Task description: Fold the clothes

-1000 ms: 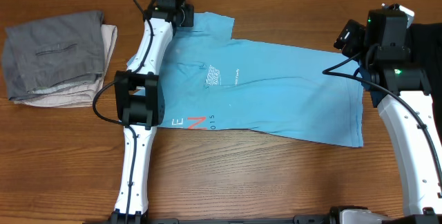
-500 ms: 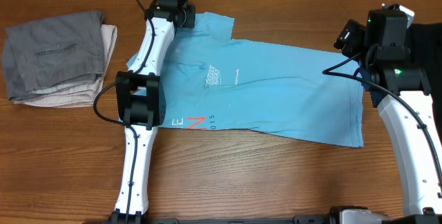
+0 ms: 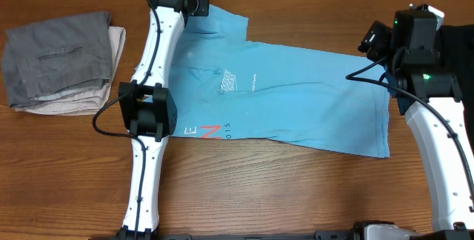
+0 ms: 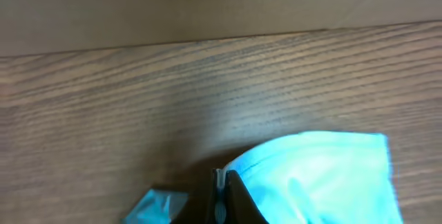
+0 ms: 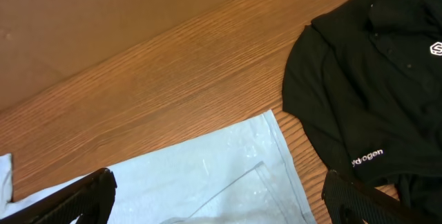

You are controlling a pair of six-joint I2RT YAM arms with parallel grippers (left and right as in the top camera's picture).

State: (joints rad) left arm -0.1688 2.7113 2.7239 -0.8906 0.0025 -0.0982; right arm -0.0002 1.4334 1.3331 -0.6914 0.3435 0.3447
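The left tool (image 4: 222, 195), pinched shut on the far-left corner of the light blue T-shirt (image 3: 296, 99), has drawn that corner slightly farther back than a second ago. The shirt otherwise lies spread on the surface (image 3: 296, 195); the right tool (image 5: 217, 200) stays wide open above its right edge.

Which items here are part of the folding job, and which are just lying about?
In the job: light blue T-shirt; left gripper, shut on its edge.
Lying about: folded grey garment; beige cloth under it; black garment with white logo.
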